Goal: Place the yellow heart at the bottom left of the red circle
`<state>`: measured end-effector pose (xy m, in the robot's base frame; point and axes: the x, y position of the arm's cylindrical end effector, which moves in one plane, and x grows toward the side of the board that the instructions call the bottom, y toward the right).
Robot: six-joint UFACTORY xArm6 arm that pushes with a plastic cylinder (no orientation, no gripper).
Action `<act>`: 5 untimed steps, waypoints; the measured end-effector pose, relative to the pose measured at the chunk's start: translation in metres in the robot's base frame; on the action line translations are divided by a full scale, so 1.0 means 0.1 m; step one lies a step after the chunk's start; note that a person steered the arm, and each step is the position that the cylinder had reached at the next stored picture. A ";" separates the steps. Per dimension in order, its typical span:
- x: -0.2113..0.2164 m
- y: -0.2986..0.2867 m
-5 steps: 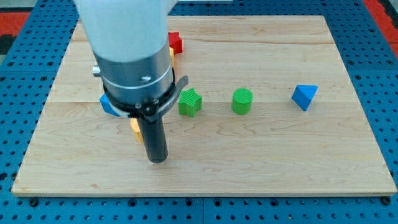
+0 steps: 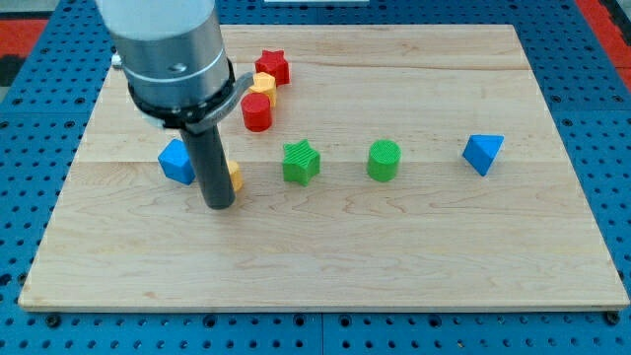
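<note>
My tip rests on the board just at the lower left of a yellow block, which the rod mostly hides; only its right edge shows, so I cannot make out its shape. The red circle stands above and to the right of that block. A second yellow block sits just above the red circle, touching it. A blue block lies just left of the rod.
A red star sits at the top next to the upper yellow block. A green star, a green cylinder and a blue triangle lie in a row to the right. The wooden board ends near the view's bottom.
The arm has moved up and to the left, uncovering the red circle and upper yellow block. The tip moved up-left. The half-hidden yellow block now lies higher and slightly right.
</note>
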<state>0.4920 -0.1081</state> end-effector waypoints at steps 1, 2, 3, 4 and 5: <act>-0.22 0.00; -0.29 0.00; -0.52 0.00; -0.53 -0.07; -0.56 -0.10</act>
<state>0.4363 -0.1182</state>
